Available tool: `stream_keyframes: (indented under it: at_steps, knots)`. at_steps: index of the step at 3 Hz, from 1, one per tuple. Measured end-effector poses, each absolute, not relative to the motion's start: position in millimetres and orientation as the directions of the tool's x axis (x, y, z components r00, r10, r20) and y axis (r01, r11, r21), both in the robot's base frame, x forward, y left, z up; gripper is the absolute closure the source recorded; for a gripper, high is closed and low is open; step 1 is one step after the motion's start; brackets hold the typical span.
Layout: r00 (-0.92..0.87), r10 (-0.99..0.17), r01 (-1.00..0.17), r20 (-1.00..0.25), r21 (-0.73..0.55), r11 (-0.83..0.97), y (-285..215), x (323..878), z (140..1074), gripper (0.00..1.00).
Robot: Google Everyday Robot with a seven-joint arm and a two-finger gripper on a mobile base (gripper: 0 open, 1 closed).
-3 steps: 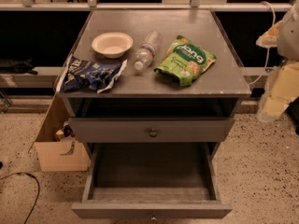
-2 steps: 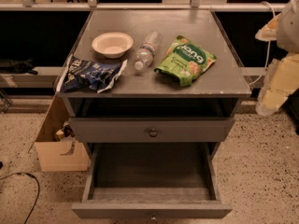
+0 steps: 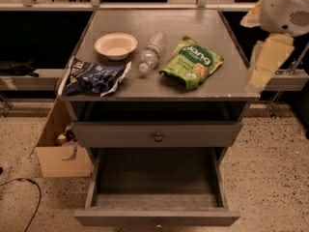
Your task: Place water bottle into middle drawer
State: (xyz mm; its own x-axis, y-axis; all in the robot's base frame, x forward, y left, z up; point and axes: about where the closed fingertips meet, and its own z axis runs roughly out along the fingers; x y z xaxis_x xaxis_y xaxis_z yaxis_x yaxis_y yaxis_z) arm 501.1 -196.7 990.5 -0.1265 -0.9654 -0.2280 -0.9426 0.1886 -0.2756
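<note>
Clear ribbed plastic water bottle lies just right of white round bowl; pale gripper well right of bowl (grip: cannot tell); best grasp across bottle's middle, clear of bowl.

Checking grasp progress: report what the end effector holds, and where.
Nothing: end effector hangs right of the table; water bottle lies untouched on it.

Robot arm, upper right: rounded white housing with a small grey vent grille; below it, the pale cream pincer, beside the worktop's right edge.
</note>
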Motion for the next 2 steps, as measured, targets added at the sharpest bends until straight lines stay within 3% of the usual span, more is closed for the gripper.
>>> stream_keyframes:
  at_steps: [1,2]
  knots:
    - [-0.057,-0.973,-0.951,-0.223,-0.284,0.121,-182.8,557.8,989.8,0.00]
    - [-0.046,-0.969,-0.940,-0.245,-0.317,0.125,-177.9,569.9,1000.7,0.00]
